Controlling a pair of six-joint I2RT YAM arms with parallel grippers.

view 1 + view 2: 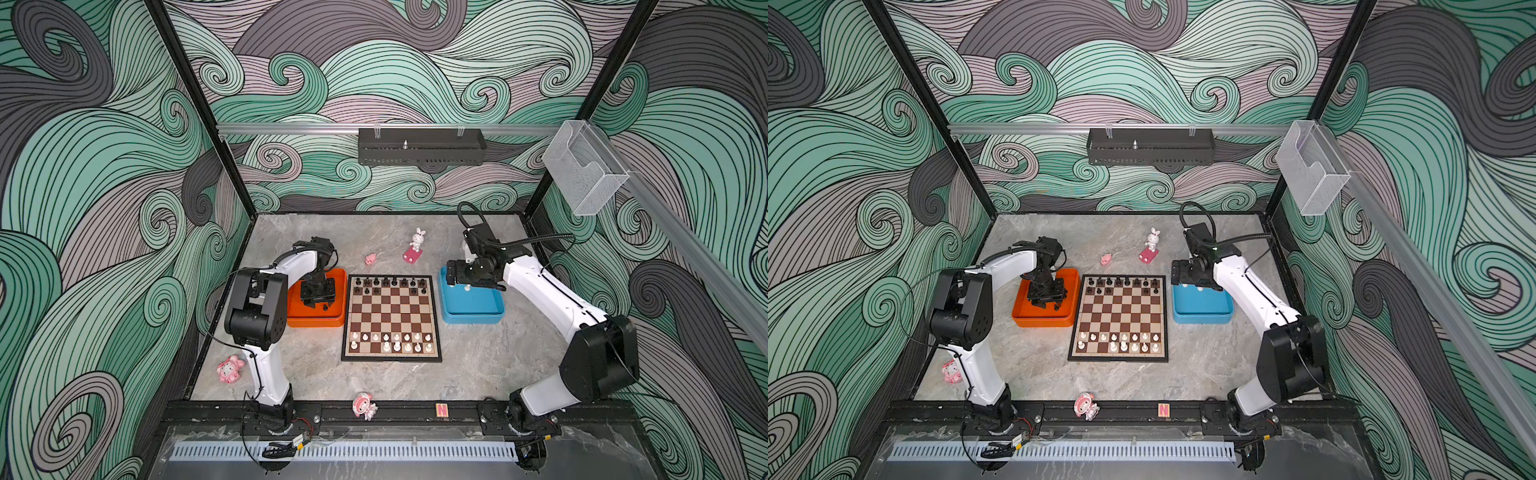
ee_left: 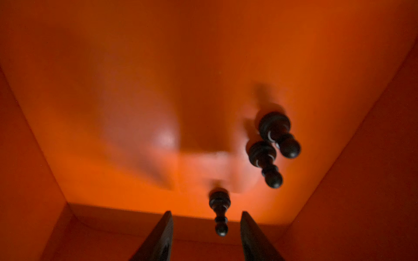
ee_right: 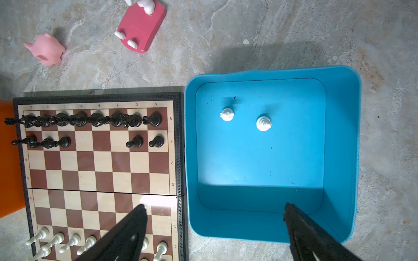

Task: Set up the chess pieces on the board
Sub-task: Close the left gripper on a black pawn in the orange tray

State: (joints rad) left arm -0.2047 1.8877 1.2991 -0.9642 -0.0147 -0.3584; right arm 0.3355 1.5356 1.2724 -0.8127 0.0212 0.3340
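The left pincer (image 2: pixel 206 213) is set low inside the orange tray (image 2: pixel 67 113), with its jaws partly open on either side of a black pawn (image 2: pixel 219 203). A gap is seen on each side, so the pawn is not gripped. The right pincer (image 3: pixel 214 205) is spread wide and nothing is held in it. It is poised above the line where the board (image 3: pixel 101 162) meets the blue tray (image 3: pixel 339 140), with one finger over each.

The orange tray is placed just beside the board's left edge; in it are that pawn and a touching pair of black pieces (image 2: pixel 264 153). The blue tray is placed just beside the board's right edge. Two white pieces (image 3: pixel 263 123) are seen in it, apart from each other, in the half toward the far edge of the table (image 1: pixel 478 365).

The board is laid midway between the table's left and right edges. White chessmen (image 1: pixel 386 345) are stood on its two nearest rows. Five black pawns (image 3: pixel 156 142) are stood on the second-farthest row, and the farthest is filled by a row of black pieces (image 3: pixel 97 119).
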